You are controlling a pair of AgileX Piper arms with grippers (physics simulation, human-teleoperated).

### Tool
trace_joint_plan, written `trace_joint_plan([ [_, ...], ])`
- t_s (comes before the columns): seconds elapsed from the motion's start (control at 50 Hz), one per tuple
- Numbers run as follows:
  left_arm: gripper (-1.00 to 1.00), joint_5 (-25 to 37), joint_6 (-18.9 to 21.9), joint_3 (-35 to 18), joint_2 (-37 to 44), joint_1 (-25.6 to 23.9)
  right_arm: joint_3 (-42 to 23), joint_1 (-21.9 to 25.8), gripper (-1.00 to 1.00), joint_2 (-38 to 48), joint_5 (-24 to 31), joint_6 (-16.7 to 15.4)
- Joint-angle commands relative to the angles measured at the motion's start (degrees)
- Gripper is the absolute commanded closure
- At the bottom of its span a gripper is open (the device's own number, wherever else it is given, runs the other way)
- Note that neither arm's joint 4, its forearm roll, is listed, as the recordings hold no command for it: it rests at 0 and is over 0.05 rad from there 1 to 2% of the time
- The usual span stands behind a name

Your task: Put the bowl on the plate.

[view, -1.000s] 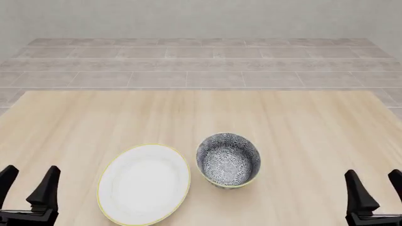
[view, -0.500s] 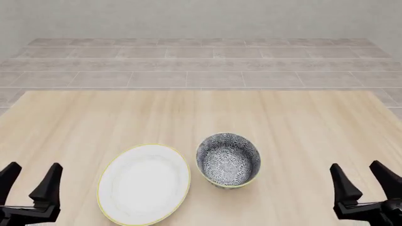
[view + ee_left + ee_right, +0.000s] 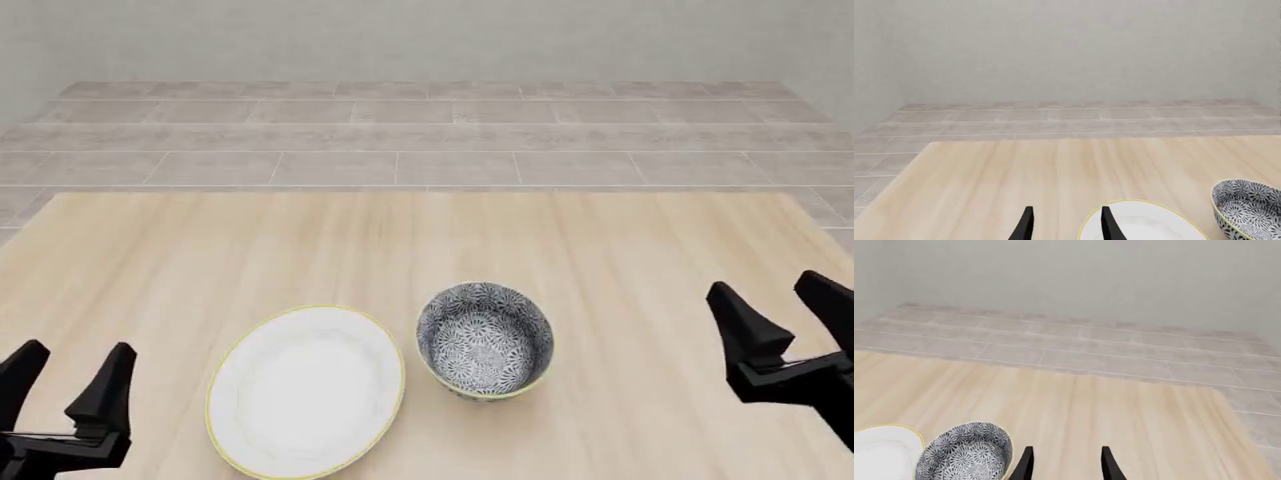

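At the near edge of the table (image 3: 200,250), the left gripper (image 3: 64,385) hangs low by the near left corner, its fingers spread and holding nothing, much where it was a second ago. Just beyond and to its right lies the plate (image 3: 306,390), bare and flat on the wood; the left wrist view shows the plate's rim (image 3: 1147,220) just past the fingertips. Beside the plate, on its right and close to its rim, though I cannot tell if they touch, sits the bowl (image 3: 485,338), upright on the table, not yet on the plate.

Farther right, the right gripper (image 3: 787,320) has changed most: over the last second it has risen from the near right corner and moved forward, now about level with the bowl but well apart from it, its fingers spread and empty. In its wrist view the bowl (image 3: 966,452) sits near the fingertips, off to one side.

This looks like the right arm starting its approach; it must next swing in toward the bowl's rim. Nothing has been grasped yet.
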Motion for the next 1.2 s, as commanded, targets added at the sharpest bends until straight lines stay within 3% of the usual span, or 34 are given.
trace_joint_plan([
  [0.02,-1.0,-0.68,0.2,0.0,0.75,-0.28,-6.28,1.45,-1.0,1.51,6.09,-0.54],
  [0.14,-1.0,-0.69,0.33,0.0,0.76,-0.33,-7.48,2.69,-1.0,4.01,5.76,-0.04],
  [0.36,-1.0,-0.07,0.34,0.0,-0.11,-0.3,-9.95,5.7,-1.0,16.74,0.89,5.97],
  [0.7,-1.0,0.59,0.16,-0.01,-1.03,-0.44,-14.01,8.64,-1.0,24.31,-0.25,6.57],
  [0.82,-1.0,0.52,0.04,-0.01,-1.06,-0.43,-15.5,8.96,-1.0,27.17,-0.57,4.48],
  [1.0,-1.0,1.36,-0.04,-0.02,-1.99,-0.48,-17.94,10.99,-1.0,30.56,-0.19,5.59],
  [1.2,-1.0,2.65,-0.17,-0.02,-3.23,-0.71,-21.29,12.07,-1.0,34.19,0.75,4.37],
])
